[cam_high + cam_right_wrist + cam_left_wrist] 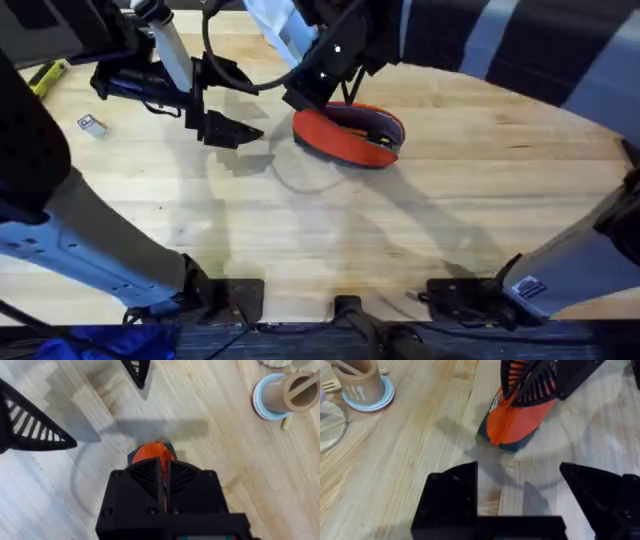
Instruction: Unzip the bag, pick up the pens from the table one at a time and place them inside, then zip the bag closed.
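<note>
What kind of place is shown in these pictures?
Probably a robot test bench made up like a desk: a pale wooden table, two arms mounted at its near edge, an orange bag and a small round cup with pale sticks.

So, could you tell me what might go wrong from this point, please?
1. The right tool is shut on the top of the bag; if it pulls and nothing pins the bag, the whole bag may slide along the table rather than the zipper moving.
2. The left tool is open beside the bag, apart from it; moving in to brace it could bump the right tool, since both work close together.
</note>
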